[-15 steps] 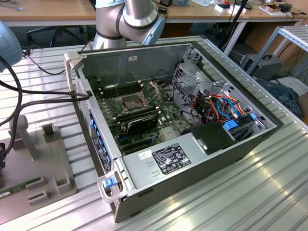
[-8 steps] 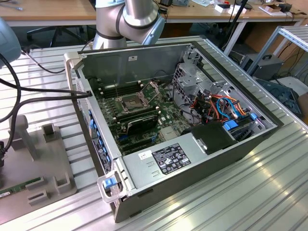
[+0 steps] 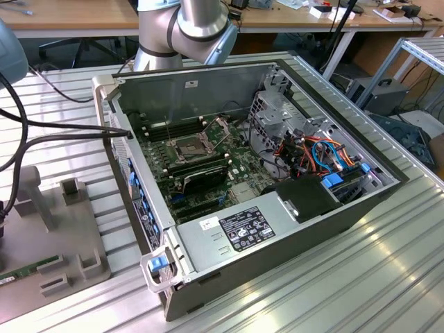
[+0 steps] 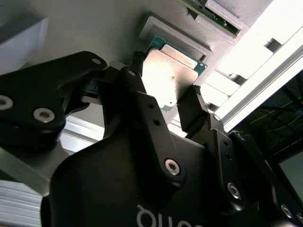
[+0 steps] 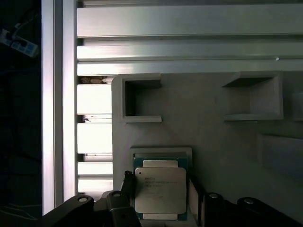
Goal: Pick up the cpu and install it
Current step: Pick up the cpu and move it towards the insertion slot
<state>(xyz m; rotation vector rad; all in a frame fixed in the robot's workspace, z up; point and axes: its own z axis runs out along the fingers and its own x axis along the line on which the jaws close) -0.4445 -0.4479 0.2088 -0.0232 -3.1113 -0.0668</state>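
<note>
While the exterior view gives me the destination, an open grey metal computer case [image 3: 194,90] with a square dark socket [image 3: 189,147] under a hinged metal frame, the flat pale grey holder plate [image 3: 41,222] lies well apart from that socket. I take it to be the plate under the tool.

In the first wrist view, the cpu [image 5: 160,189], a small thin square chip with a dull silver-grey metal face on a green base, lies flat in a shallow grey nest [image 5: 161,151], directly between the fingers of the black two-finger gripper [image 5: 161,182]. The jaws stand spread, one along each opposite edge. A sliver of pale nest shows between one finger and the chip, so I judge it not pinched yet. A square recessed pocket [image 5: 139,101] lies beyond the fingertips.

In the second wrist view, dark fingers [image 4: 194,101] flank the bright metal face.

I reckon the chip is light, rigid, slick on top and delicate underneath. The hold belongs on its two opposite side edges, level and gentle, since a tilted pinch could cock it in the nest.
</note>
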